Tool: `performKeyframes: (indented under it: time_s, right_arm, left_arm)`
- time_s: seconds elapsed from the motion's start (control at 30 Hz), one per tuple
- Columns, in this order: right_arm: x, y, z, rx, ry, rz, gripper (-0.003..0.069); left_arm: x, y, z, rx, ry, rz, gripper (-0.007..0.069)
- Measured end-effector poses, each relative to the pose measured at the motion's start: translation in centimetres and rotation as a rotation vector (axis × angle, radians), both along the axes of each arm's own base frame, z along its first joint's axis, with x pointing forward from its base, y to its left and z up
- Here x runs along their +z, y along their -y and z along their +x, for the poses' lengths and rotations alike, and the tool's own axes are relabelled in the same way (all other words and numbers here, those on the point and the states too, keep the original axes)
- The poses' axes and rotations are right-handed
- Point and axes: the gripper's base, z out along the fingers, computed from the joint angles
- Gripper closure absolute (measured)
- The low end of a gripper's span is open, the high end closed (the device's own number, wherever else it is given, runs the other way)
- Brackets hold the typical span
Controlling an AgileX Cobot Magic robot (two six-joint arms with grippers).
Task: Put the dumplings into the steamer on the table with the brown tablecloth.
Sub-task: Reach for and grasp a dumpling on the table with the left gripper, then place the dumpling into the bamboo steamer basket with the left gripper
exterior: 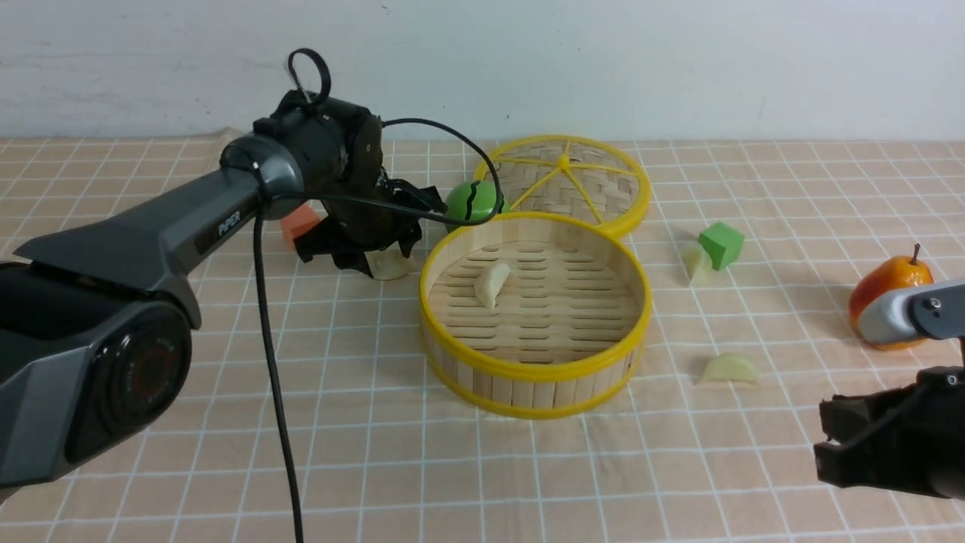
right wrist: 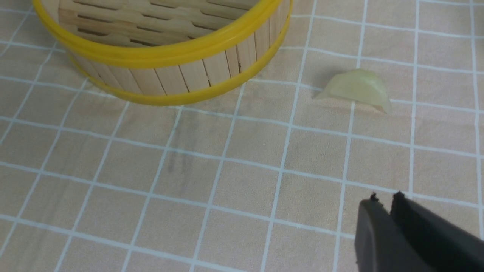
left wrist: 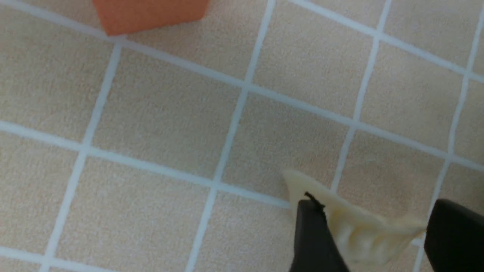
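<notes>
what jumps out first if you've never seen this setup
The big yellow-rimmed bamboo steamer sits mid-table with a lone dumpling lying on its slats. To its left, the left pincer straddles a second dumpling on the checked cloth.

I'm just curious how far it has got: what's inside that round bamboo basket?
One pale dumpling lies on the slatted floor of the steamer; nothing else shows inside. The near wall hides a strip of floor just behind it.
</notes>
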Motion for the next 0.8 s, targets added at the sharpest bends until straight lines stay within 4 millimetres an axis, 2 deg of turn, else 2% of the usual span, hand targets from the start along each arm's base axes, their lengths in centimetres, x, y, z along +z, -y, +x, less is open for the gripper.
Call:
performKeyframes:
  time_s: [0.1, 0.27, 0.37, 0.43, 0.5, 0.6, 0.77, 0.8]
  right_arm:
    - [0.0, 0.0, 0.0, 0.000, 0.000, 0.000, 0.0596]
    - [0.0, 0.0, 0.0, -0.003, -0.002, 0.007, 0.0593]
    - [0.0, 0.0, 0.0, -0.009, -0.006, 0.019, 0.0590]
    - [0.0, -0.1, 0.0, -0.012, -0.007, 0.024, 0.0587]
    - [0.0, -0.1, 0.0, -0.013, -0.008, 0.026, 0.0586]
    - [0.0, -0.1, 0.0, -0.015, -0.009, 0.030, 0.0582]
    - [0.0, -0.1, 0.0, -0.015, -0.009, 0.030, 0.0577]
    - [0.0, -0.1, 0.0, -0.015, -0.009, 0.030, 0.0575]
  left_arm:
    - [0.0, 0.1, 0.1, 0.000, 0.008, -0.008, 0.0218]
    - [-0.8, 0.1, 0.2, 0.000, 0.001, -0.006, 0.0134]
    - [-1.3, 0.1, 0.2, -0.003, -0.017, 0.001, 0.0125]
    - [-1.5, 0.1, 0.2, -0.018, -0.020, 0.011, 0.0153]
    - [-1.5, 0.0, 0.2, -0.036, -0.021, 0.025, 0.0211]
    - [-1.5, 0.0, 0.2, -0.076, -0.021, 0.051, 0.0449]
    - [-0.7, 0.2, -0.1, -0.131, -0.020, 0.056, 0.0442]
    - [0.3, 0.3, -0.4, -0.163, -0.010, 0.053, 0.0442]
